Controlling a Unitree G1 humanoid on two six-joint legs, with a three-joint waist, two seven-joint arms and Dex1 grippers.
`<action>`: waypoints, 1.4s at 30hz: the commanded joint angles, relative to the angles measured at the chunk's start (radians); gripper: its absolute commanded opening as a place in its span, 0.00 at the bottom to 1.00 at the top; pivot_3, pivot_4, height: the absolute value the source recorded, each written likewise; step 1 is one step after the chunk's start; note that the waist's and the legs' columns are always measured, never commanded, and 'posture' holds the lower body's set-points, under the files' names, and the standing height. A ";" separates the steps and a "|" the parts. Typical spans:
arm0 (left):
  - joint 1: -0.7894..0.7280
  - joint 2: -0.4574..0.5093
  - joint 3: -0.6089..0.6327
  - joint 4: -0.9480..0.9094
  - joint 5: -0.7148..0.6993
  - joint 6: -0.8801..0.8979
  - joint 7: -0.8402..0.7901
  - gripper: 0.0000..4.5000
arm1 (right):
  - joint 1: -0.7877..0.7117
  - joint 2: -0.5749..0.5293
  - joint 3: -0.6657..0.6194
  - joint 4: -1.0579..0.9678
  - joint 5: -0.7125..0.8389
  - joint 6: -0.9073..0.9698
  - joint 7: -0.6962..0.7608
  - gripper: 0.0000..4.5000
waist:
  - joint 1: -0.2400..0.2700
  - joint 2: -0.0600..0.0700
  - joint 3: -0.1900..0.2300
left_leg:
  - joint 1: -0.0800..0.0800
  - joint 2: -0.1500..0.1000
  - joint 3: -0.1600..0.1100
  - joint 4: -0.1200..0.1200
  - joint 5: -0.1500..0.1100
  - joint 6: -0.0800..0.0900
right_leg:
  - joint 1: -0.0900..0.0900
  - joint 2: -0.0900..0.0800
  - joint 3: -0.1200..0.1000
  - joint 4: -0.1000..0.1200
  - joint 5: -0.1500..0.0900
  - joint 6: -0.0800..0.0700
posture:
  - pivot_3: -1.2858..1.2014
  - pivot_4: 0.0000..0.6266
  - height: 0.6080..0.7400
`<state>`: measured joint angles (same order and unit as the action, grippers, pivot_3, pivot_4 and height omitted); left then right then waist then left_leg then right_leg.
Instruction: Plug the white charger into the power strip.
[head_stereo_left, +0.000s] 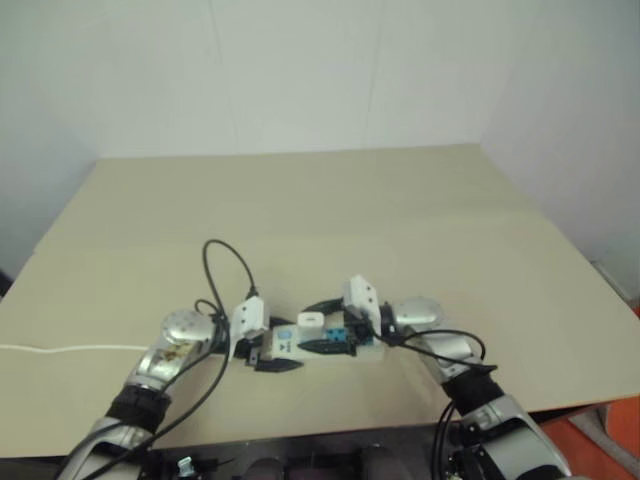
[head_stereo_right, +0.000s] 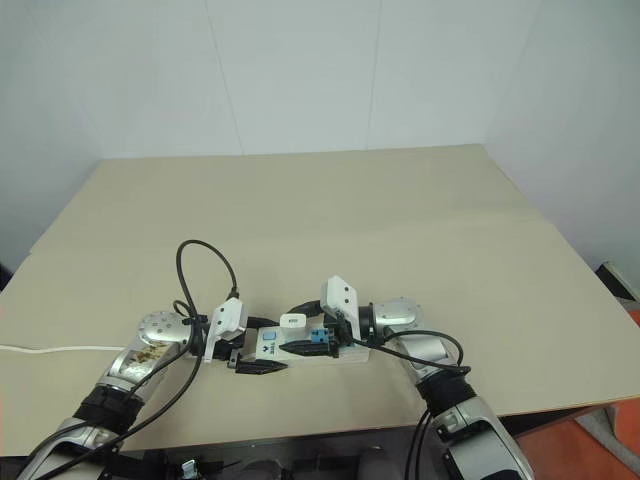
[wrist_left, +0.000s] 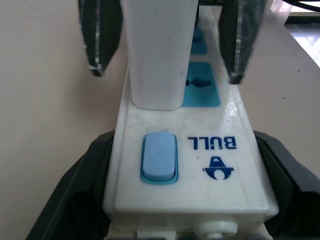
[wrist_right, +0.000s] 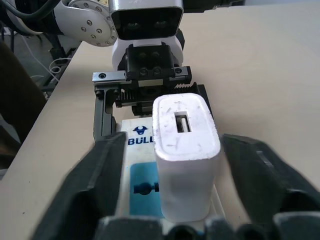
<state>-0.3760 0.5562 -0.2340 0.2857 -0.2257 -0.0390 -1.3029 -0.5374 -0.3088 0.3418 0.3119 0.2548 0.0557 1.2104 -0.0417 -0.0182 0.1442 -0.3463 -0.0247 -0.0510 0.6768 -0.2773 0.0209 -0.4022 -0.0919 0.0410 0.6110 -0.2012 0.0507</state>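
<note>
So there's one long flat white plastic power strip (head_stereo_right: 300, 347) lying near the front edge of the tan tabletop (head_stereo_right: 400, 220), and one small white rounded plastic charger (wrist_right: 186, 155) standing upright on it. The charger sits in the socket panel nearest the strip's single light-blue rocker switch (wrist_left: 159, 155), right beside the blue "BULL" logo. In the left wrist view I count two more blue socket panels past the charger, so three sockets total. A USB slot faces up on top of the charger.

Two grippers here. The left gripper (wrist_left: 175, 200) has its two black fingers spread wide around the switch end of the strip, one finger along each long side and pressed up against it, so it's got hold of the strip.

The right gripper (wrist_right: 186, 170) comes in from the other end. Its two black fingers (wrist_right: 100, 170) stand wide apart with the charger between them, a visible gap on each side. It's not touching the charger and has nothing in it.

A thin white cord (head_stereo_right: 50, 349) trails off across the table to the left.
</note>
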 joint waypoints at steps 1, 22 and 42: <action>0.002 0.010 -0.007 -0.006 0.029 0.009 0.007 0.74 | 0.034 -0.031 0.025 0.040 -0.042 0.048 0.021 1.00 | 0.000 0.000 0.000 | 0.000 0.000 0.000 0.000 0.000 0.000 | 0.000 0.000 0.000 0.000 0.000 0.000 | 0.52 0.24 1.00; 0.091 0.225 0.246 -0.312 -0.222 0.233 -0.079 0.99 | 0.194 -0.447 -0.461 -0.424 0.234 0.232 -0.006 1.00 | 0.025 -0.001 0.021 | -0.026 0.001 0.001 0.000 0.000 -0.001 | -0.025 -0.001 0.000 -0.001 0.000 -0.002 | 0.52 0.24 1.00; 0.132 0.316 0.347 -0.322 -0.270 0.267 -0.091 0.99 | 0.296 -0.561 -0.577 -0.435 0.258 0.220 0.030 1.00 | 0.027 -0.001 0.024 | -0.024 0.001 0.002 0.001 0.000 -0.001 | -0.023 -0.002 0.000 -0.001 0.000 -0.002 | 0.52 0.24 1.00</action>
<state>-0.2378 0.8698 0.0983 -0.0102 -0.4757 0.2245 -1.3922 -0.2398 -0.8523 -0.2045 -0.0913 0.4946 0.2925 1.2362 -0.0152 -0.0196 0.1682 -0.3705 -0.0241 -0.0485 0.6776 -0.2776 0.0197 -0.4249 -0.0935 0.0405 0.6102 -0.2009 0.0487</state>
